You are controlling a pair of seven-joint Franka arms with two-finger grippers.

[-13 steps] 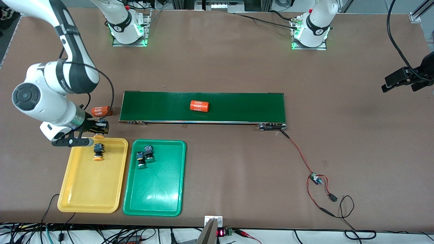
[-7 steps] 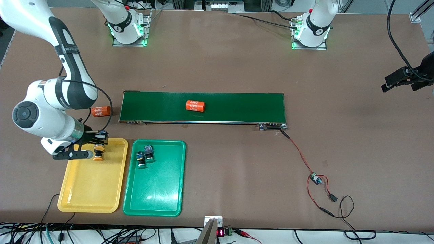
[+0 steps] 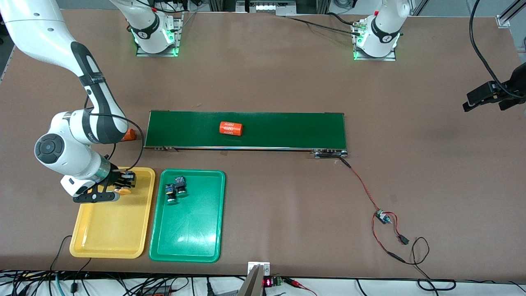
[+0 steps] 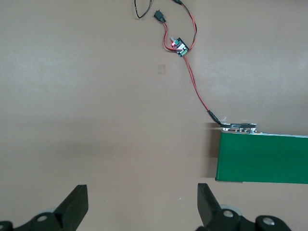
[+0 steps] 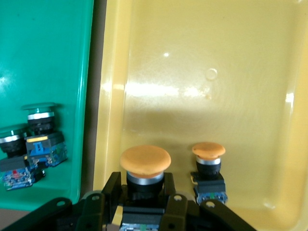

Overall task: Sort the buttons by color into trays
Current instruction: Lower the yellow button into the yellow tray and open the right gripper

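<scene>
Right wrist view shows the right pincer (image 5: 144, 202) clamped on a yellow button (image 5: 145, 166) over the yellow tray (image 5: 250, 57), beside another (image 5: 208, 168) lying there. Two green buttons (image 3: 176, 188) sit in the green tray (image 3: 187, 234). Left pincer (image 4: 142, 211) waits wide over the surface (image 4: 96, 96).

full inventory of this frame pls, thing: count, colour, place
yellow tray: 1, yellow, right arm's end.
green tray: 1, green, beside the yellow tray.
yellow buttons: 2; one lying in the yellow tray, one in the right claw.
green buttons: 2, in the green tray.
conveyor belt: 1, dark green, mid-table.
orange cylinders: 2; one on the belt, one off its end.
wired board: 1, red leads.
right claw: shut on a button, over the yellow tray.
left claw: open, waiting.
</scene>
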